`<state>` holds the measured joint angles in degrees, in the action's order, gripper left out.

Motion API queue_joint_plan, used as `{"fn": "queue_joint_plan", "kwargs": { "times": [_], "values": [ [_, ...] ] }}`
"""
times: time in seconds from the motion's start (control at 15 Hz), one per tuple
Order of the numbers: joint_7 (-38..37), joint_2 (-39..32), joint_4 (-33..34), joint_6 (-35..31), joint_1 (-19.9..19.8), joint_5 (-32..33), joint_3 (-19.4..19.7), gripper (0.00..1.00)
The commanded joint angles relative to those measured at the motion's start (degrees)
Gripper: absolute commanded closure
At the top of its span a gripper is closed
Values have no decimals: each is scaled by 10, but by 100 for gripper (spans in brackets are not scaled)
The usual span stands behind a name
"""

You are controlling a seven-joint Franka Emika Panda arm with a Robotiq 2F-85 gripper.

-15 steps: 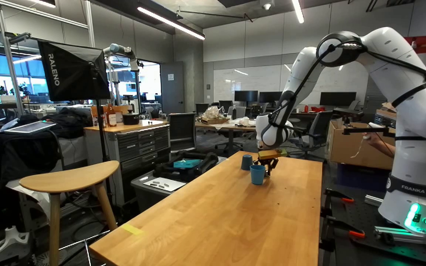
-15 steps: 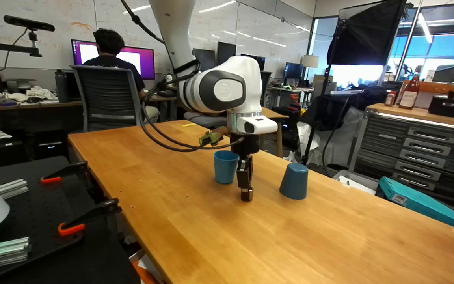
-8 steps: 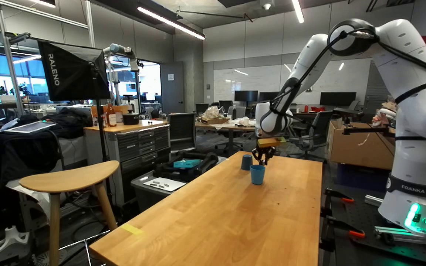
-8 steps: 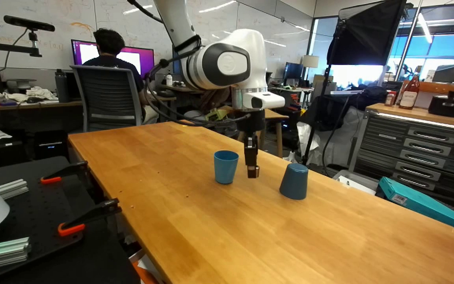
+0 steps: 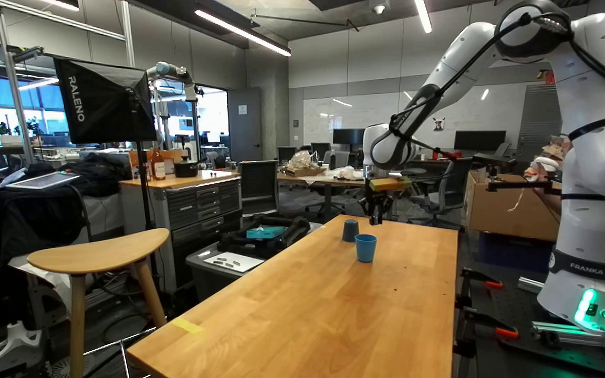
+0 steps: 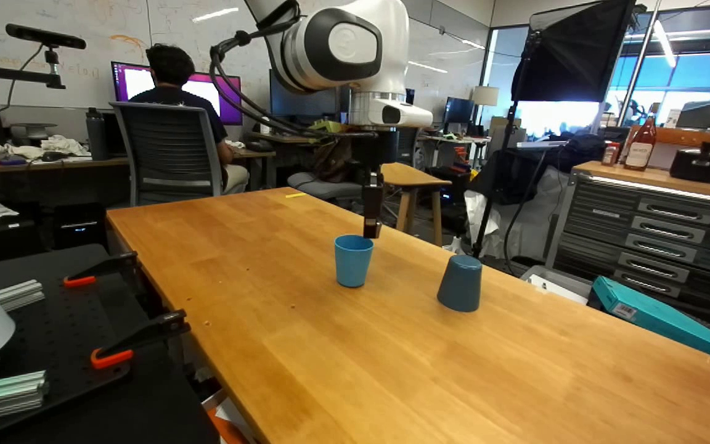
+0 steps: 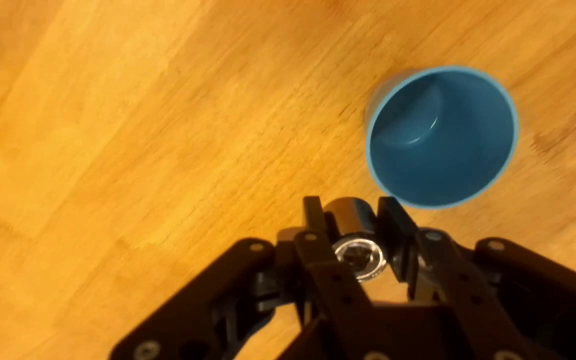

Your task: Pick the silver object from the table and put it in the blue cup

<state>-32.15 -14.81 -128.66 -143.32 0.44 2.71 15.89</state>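
Observation:
The silver object [image 7: 353, 220], a short shiny metal cylinder with a ring-shaped open end, sits between the fingertips of my gripper [image 7: 351, 206] in the wrist view. The fingers are closed on it and hold it above the table. The blue cup [image 7: 443, 140] stands upright with its mouth open, ahead and to the right of the fingertips; I see no object inside it. In both exterior views the cup [image 5: 366, 249] [image 6: 353, 262] is on the table, and my gripper [image 5: 376, 219] [image 6: 371, 229] hangs above and just behind or beside its rim.
A darker blue cup [image 6: 460, 285] stands upside down on the wooden table [image 6: 306, 357] near its edge, a short way from the upright cup. It also shows in an exterior view [image 5: 350, 231]. Black clamps [image 6: 145, 336] grip the table's robot side. A person [image 6: 170, 80] sits at a desk behind.
My gripper has risen from the table surface with the silver object in it, and has shifted towards the upright blue cup. Both cups have stayed in place.

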Motion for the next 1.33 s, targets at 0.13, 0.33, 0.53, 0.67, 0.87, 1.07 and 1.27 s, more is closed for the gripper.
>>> {"fn": "queue_joint_plan", "kwargs": {
  "times": [0.13, 0.33, 0.53, 0.67, 0.87, 1.07, 1.27],
  "values": [
    [35, 23, -16, 21, -15, -44, -48, 88],
    [21, -1, 0, 11, -13, -39, -50, 88],
    [19, -23, 19, 8, -17, -37, -45, 88],
    [17, -37, 25, -3, -18, -34, -44, 88],
    [13, -59, 35, -18, -14, -36, -46, 88],
    [12, -72, 42, -23, -7, -42, -52, 88],
    [11, -73, 42, -23, -3, -38, -53, 88]
  ]
}}
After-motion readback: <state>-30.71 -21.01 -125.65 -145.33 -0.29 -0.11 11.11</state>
